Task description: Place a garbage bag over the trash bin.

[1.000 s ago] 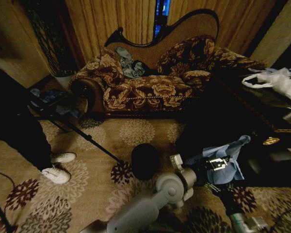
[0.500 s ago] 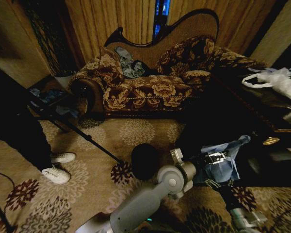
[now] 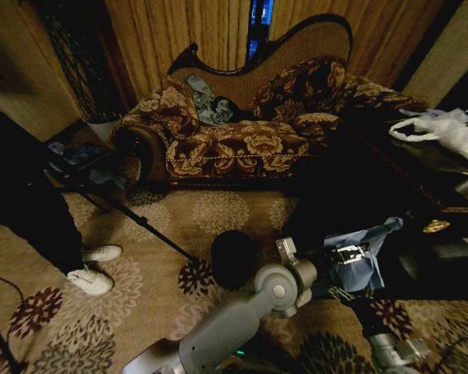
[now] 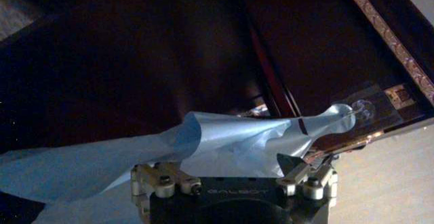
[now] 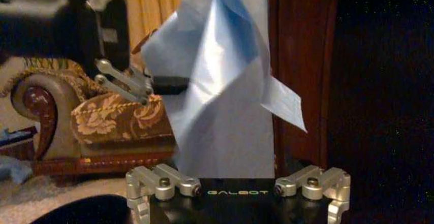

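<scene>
both jaws open at the garbage bag; trash bin on the carpet in head view

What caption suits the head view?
Both arms are at the pale blue garbage bag beside the black trash bin on the carpet.

Garbage bag: thin pale-blue plastic film, wrinkly w/ a soft sheen (semi-translucent in the wrist views). Trash bin looks dark and matt; sofa is patterned woven cloth w/ glossy dark wood trim. Carpet is matt, floral pile.
</scene>
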Controlling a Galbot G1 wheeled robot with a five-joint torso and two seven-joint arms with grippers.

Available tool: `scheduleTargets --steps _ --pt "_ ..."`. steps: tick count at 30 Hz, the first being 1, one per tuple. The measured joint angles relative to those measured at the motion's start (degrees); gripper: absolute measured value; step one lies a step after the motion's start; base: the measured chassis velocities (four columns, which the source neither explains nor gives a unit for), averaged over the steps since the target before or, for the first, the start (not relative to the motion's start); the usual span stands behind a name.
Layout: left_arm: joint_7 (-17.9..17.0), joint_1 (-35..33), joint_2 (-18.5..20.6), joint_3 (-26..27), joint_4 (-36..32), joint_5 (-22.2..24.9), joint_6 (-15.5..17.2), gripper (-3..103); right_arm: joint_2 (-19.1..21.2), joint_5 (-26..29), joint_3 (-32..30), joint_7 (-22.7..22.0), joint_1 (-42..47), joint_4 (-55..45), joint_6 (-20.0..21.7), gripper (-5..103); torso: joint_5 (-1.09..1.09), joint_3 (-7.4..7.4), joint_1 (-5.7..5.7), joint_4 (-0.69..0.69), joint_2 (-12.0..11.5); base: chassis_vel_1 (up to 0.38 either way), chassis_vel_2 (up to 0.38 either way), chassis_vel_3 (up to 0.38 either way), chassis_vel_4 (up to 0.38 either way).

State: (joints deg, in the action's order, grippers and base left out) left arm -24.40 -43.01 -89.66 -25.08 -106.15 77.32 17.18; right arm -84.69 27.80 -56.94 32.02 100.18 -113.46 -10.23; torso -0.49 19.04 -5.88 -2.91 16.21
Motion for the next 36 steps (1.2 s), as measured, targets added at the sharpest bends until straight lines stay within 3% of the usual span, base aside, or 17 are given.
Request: scheduleTargets --steps 1,12,20,26,33,36 --pt "0.0 0.0 0.0 -0.1 0.0 0.1 0.0 93 0.1 0.7 -0.1 0.4 0.8 -0.2 -0.5 100 0.00 0.00 0.00 0.00 0.0 0.000 0.000 0.000 0.000" --pt "-0.1 0.4 0.1 0.2 0.6 0.6 0.1 101 0.2 4.1 -1.0 1.9 6.8 -2.8 -3.9 100 0.00 0.00 0.00 0.00 0.0 0.000 0.000 0.000 0.000" --pt "-0.2 1.1 -1.2 0.3 2.3 1.4 0.2 96 0.1 4.4 -0.8 2.5 7.4 -3.4 -4.6 100 0.00 0.00 0.00 0.00 0.0 0.000 0.000 0.000 0.000" --pt "-0.4 1.4 -2.1 -0.1 3.2 1.6 0.2 85 0.0 4.6 -0.8 2.8 7.4 -3.5 -4.6 100 0.00 0.00 0.00 0.00 0.0 0.000 0.000 0.000 0.000" --pt "-0.7 0.9 -1.8 -0.8 2.7 1.6 0.1 60 0.0 4.5 -0.6 3.0 7.0 -3.1 -4.7 100 0.00 0.00 0.00 0.00 0.0 0.000 0.000 0.000 0.000" --pt "-0.7 0.9 -1.9 -0.8 3.0 1.5 0.1 56 -0.1 4.4 -0.6 3.1 6.9 -3.0 -4.7 100 0.00 0.00 0.00 0.00 0.0 0.000 0.000 0.000 0.000"
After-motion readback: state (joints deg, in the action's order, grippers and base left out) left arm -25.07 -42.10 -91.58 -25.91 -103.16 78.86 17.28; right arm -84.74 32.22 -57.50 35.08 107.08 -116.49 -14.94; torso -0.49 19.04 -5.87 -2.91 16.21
